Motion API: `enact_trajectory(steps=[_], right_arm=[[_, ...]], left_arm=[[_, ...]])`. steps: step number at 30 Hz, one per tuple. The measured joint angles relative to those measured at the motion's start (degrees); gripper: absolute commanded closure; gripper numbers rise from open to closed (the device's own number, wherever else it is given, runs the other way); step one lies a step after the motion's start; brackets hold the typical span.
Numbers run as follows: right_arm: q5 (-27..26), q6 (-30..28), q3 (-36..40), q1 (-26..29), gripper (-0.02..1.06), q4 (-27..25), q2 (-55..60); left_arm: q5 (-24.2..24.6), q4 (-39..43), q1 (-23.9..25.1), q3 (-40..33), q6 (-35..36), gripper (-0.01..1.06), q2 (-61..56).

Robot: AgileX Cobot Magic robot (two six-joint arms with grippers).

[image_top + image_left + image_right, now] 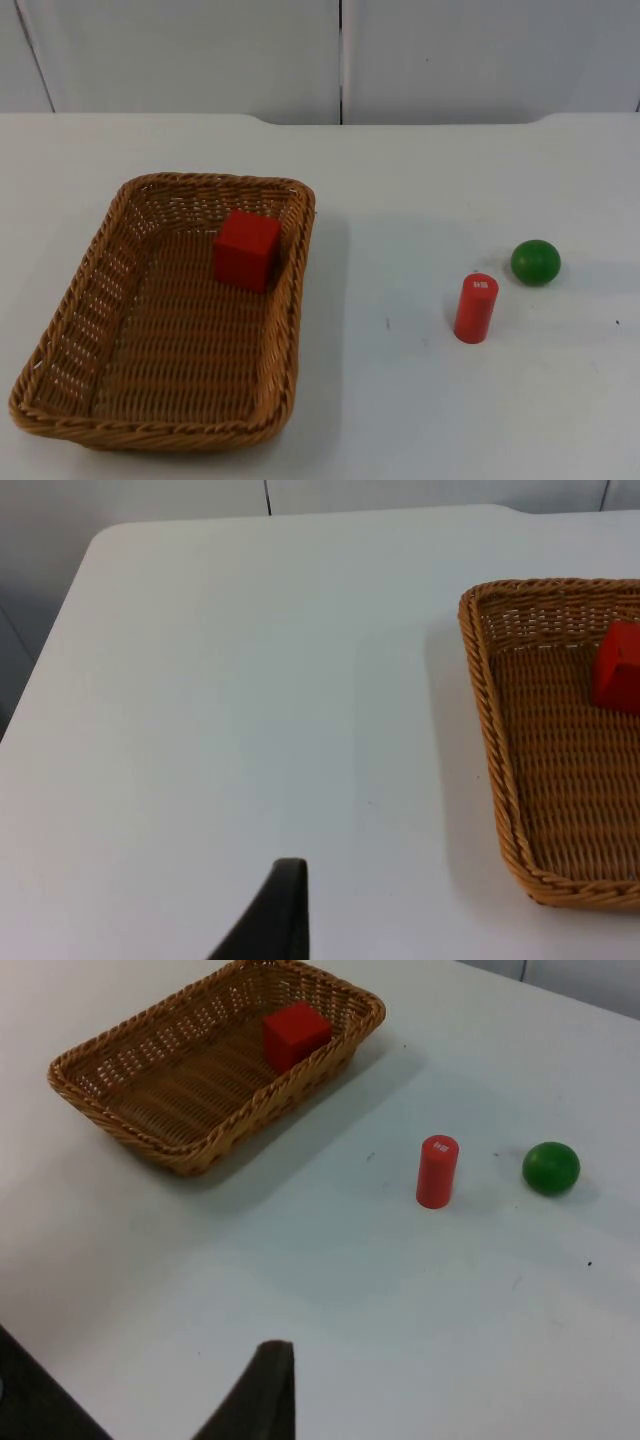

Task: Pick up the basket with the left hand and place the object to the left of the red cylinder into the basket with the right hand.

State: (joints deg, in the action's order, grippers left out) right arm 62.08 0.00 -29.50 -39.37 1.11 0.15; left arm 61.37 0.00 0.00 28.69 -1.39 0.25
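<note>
A woven brown basket (300, 290) rests on the table's left half. A red cube (245, 250) lies inside it, near its far right corner. The red cylinder (476, 308) stands upright on the right half, with a green ball (535, 262) just behind it to the right. My left gripper (280, 920) hovers over bare table, well apart from the basket (490, 720) and cube (618, 668). My right gripper (265, 1395) is held high and back from the cylinder (437, 1171), ball (551, 1168), basket (200, 1150) and cube (296, 1034), touching nothing.
The white table (400, 400) ends at a grey partition wall (450, 50) at the back. A broad strip of bare table separates the basket from the cylinder. The table's rounded corner (100, 540) lies beyond the left gripper.
</note>
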Motion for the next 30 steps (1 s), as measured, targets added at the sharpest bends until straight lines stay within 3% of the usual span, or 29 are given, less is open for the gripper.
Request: enact_trajectory(steps=[25, 30], right_arm=[[0.00, 0.00, 0.00, 0.00, -0.01, 0.00, 0.00], [0.00, 0.00, 0.00, 0.00, -0.01, 0.00, 0.00]], left_arm=[[0.00, 0.00, 0.08, 0.00, 0.00, 0.00, 0.00], [0.00, 0.00, 2.63, 0.00, 0.00, 0.00, 0.00]])
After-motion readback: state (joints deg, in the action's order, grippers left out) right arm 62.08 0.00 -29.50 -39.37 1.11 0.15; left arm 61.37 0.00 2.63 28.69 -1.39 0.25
